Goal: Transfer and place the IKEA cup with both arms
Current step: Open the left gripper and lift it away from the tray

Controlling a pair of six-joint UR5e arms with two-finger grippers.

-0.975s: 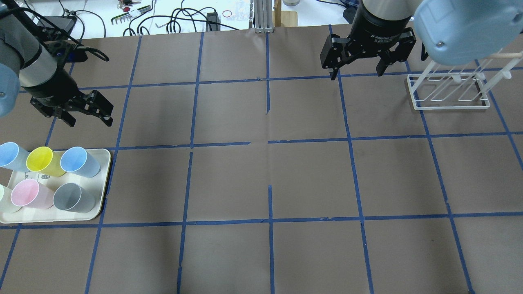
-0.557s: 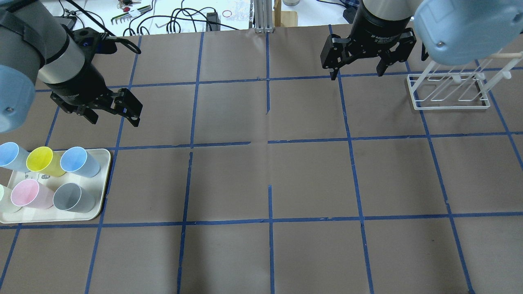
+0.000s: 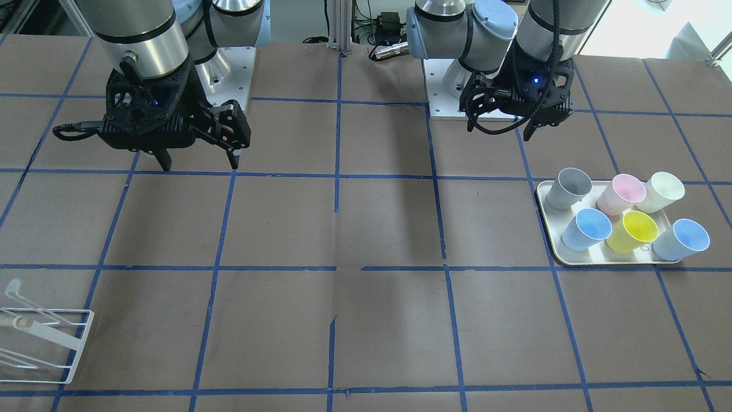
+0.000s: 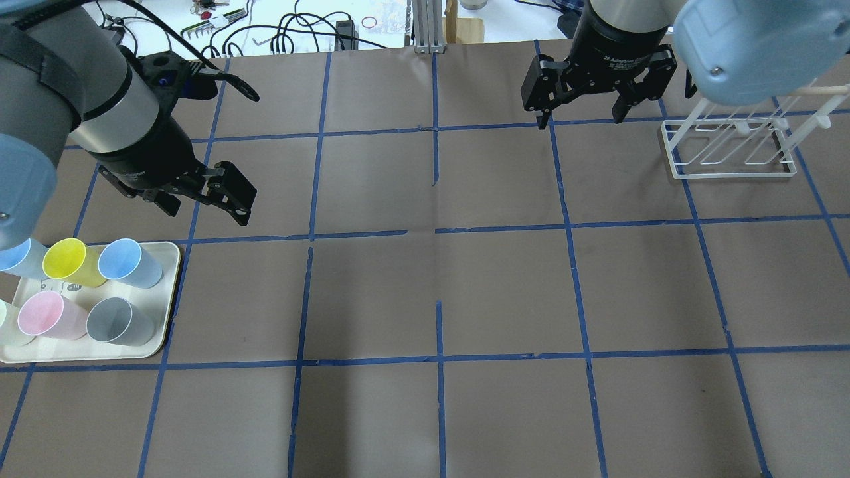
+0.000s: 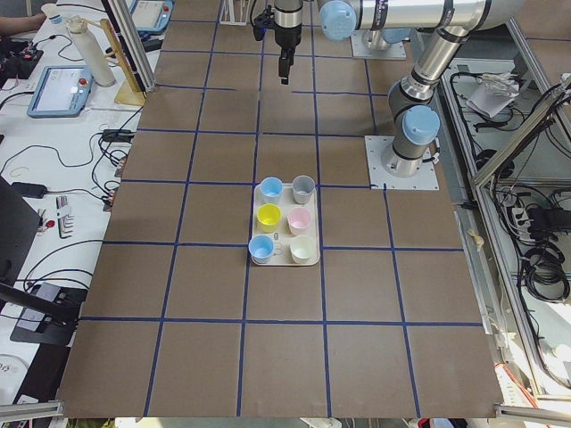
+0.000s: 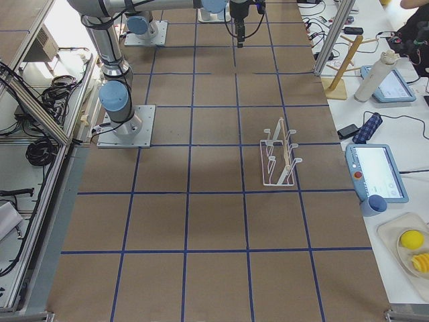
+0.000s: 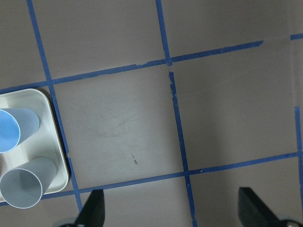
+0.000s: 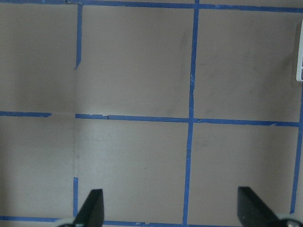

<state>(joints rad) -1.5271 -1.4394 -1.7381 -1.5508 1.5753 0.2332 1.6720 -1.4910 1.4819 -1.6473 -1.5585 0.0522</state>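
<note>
Two pale-blue cups stand upright on a cream tray [image 4: 170,299] at the table's left end. One blue cup [image 4: 130,263] [image 3: 585,229] is at the tray's inner corner. It also shows in the left wrist view [image 7: 14,130]. The second blue cup [image 4: 17,259] [image 3: 683,239] is at the outer corner, partly hidden in the overhead view by my left arm's wrist. My left gripper [image 4: 208,214] [image 7: 173,210] is open and empty, hovering above the table beside the tray. My right gripper [image 4: 579,121] [image 3: 200,165] is open and empty, high over the far right of the table.
A yellow cup [image 4: 66,261], a pink cup [image 4: 41,315], a grey cup [image 4: 119,321] and a whitish cup [image 3: 663,190] share the tray. A white wire rack [image 4: 727,151] [image 3: 40,342] stands at the table's right end. Blue tape grids the brown table cover.
My left arm has swung right and up, its gripper still open. My right arm has not moved. The cups have not moved.
</note>
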